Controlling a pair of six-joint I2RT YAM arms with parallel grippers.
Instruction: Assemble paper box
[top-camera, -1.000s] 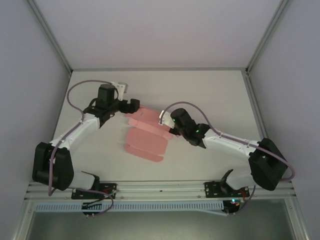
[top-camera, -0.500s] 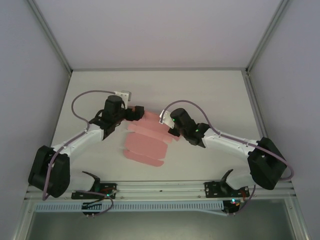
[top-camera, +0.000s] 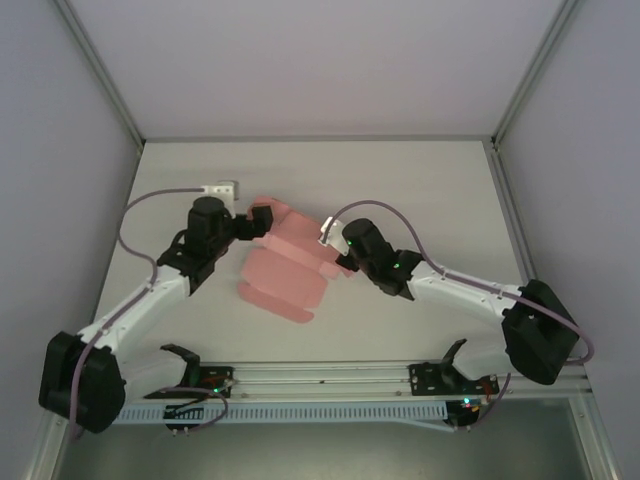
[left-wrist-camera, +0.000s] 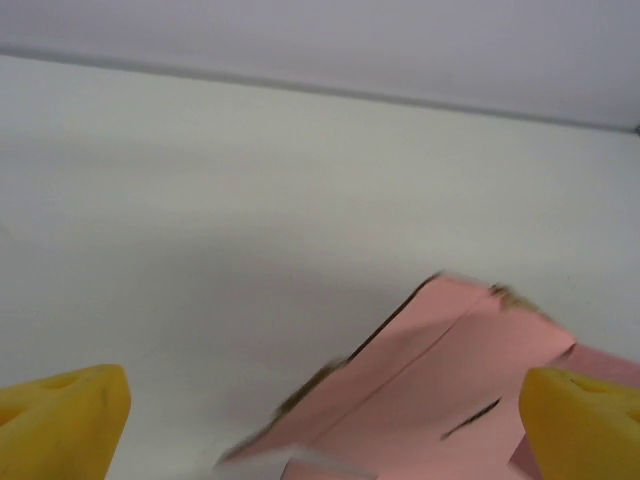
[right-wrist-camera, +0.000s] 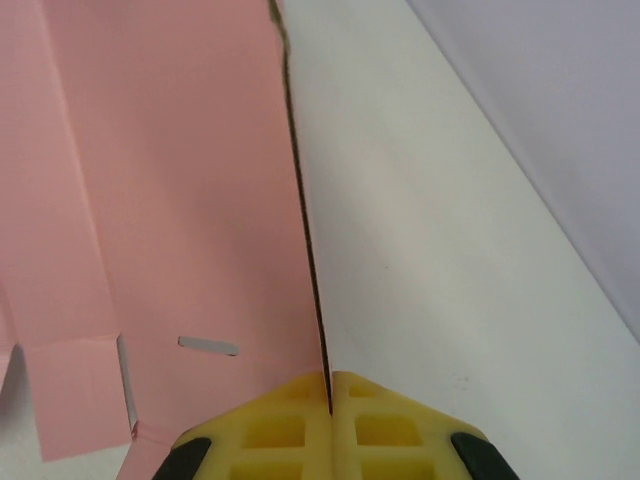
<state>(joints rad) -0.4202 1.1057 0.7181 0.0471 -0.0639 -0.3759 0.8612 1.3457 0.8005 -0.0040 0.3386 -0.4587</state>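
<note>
The paper box (top-camera: 280, 270) is a flat pink cut-out sheet with creases and flaps, lying mid-table with its far end lifted. My right gripper (top-camera: 335, 262) is shut on the sheet's right edge; in the right wrist view its yellow pads (right-wrist-camera: 290, 425) pinch the thin pink edge (right-wrist-camera: 200, 200) between them. My left gripper (top-camera: 258, 222) is at the sheet's far left corner. In the left wrist view its yellow fingertips (left-wrist-camera: 60, 425) stand wide apart, open, with a raised pink flap (left-wrist-camera: 440, 380) between and beyond them, untouched.
The white table (top-camera: 420, 190) is walled by grey panels left, right and back. A small white block (top-camera: 222, 188) with the left arm's cable sits behind the left gripper. An aluminium rail (top-camera: 320, 375) runs along the near edge.
My left gripper swung back from the sheet's top edge toward its far left corner. The sheet shifted left and its far end rose. My right gripper kept its grip.
</note>
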